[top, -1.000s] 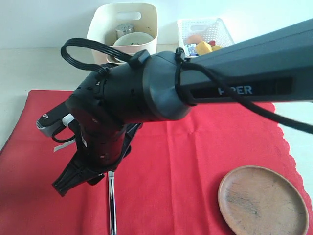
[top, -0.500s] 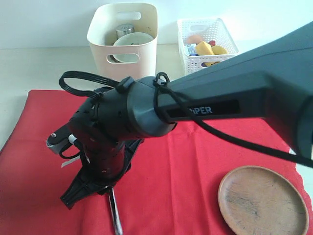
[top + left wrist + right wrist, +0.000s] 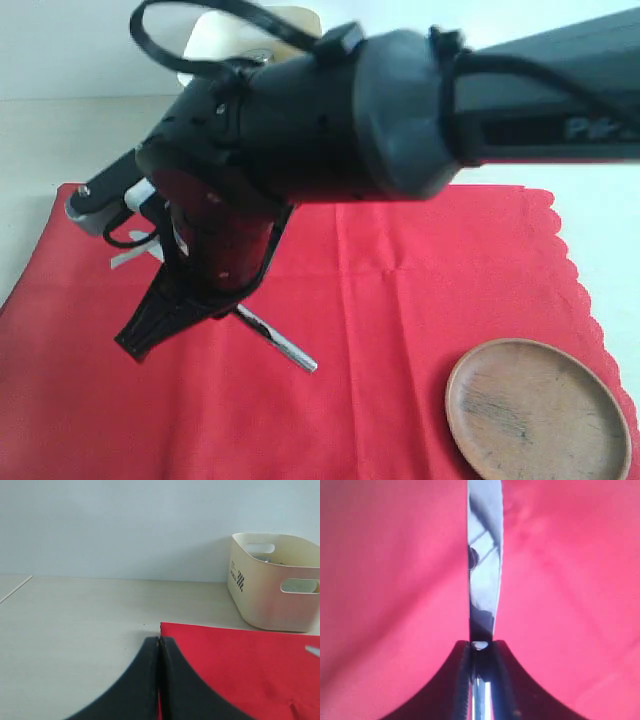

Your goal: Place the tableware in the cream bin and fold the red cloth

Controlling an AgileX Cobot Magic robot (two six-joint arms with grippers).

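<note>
Above red cloth [image 3: 420, 290], right gripper [image 3: 481, 645] pinches silver knife [image 3: 485, 580]; left gripper [image 3: 159, 642] pressed together; cream bin [image 3: 270, 600] label [image 3: 240, 578] unreadable; plate [image 3: 538, 410] at 5 o'clock.

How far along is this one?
Done: the cream bin holds something, too hidden to name. In hand: the right hand grips the silver knife. Left: the wooden plate sits on the red cloth, which lies unfolded.
</note>
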